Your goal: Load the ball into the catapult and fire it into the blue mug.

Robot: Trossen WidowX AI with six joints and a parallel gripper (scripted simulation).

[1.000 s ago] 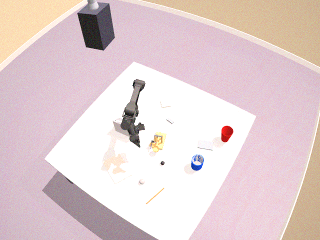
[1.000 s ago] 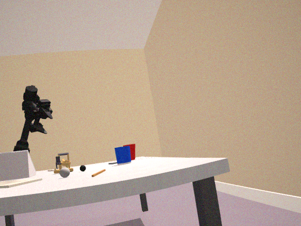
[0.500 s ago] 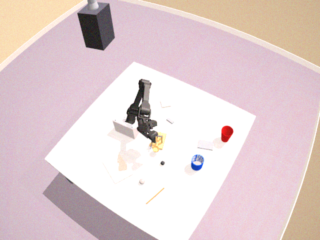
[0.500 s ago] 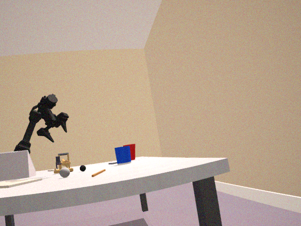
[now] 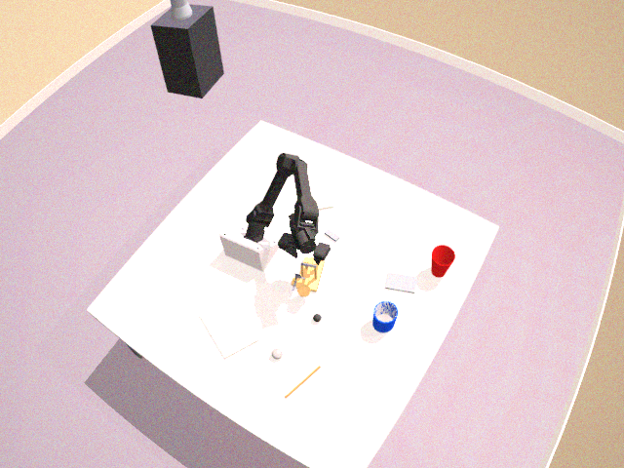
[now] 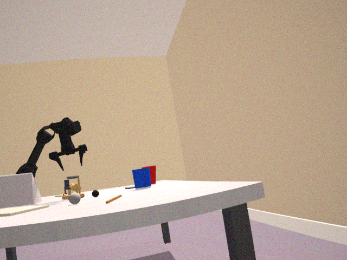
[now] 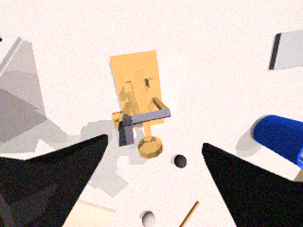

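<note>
The wooden catapult (image 5: pixel 310 278) (image 6: pixel 72 187) (image 7: pixel 139 90) stands on the white table (image 5: pixel 352 403) (image 6: pixel 196 193), with its spoon empty. A small black ball (image 5: pixel 317 318) (image 6: pixel 95 193) (image 7: pixel 180 161) lies on the table just in front of it. A white ball (image 5: pixel 276 354) (image 6: pixel 74 197) (image 7: pixel 148 218) lies further forward. The blue mug (image 5: pixel 384 316) (image 6: pixel 141 177) (image 7: pixel 279 137) stands upright to the right. My gripper (image 5: pixel 304 252) (image 6: pixel 71 167) (image 7: pixel 155 143) is open and empty. It points down and hangs well above the catapult.
A red cup (image 5: pixel 442 260) (image 6: pixel 153 173) stands behind the blue mug. A thin wooden stick (image 5: pixel 302 381) (image 6: pixel 113 199) (image 7: pixel 189 214) lies near the front. Flat cards (image 5: pixel 400 282) (image 5: pixel 331 235) (image 7: pixel 288 49) and a pale sheet (image 5: pixel 229 339) lie on the table. The arm's white base block (image 5: pixel 247 249) (image 6: pixel 17 190) stands to the left.
</note>
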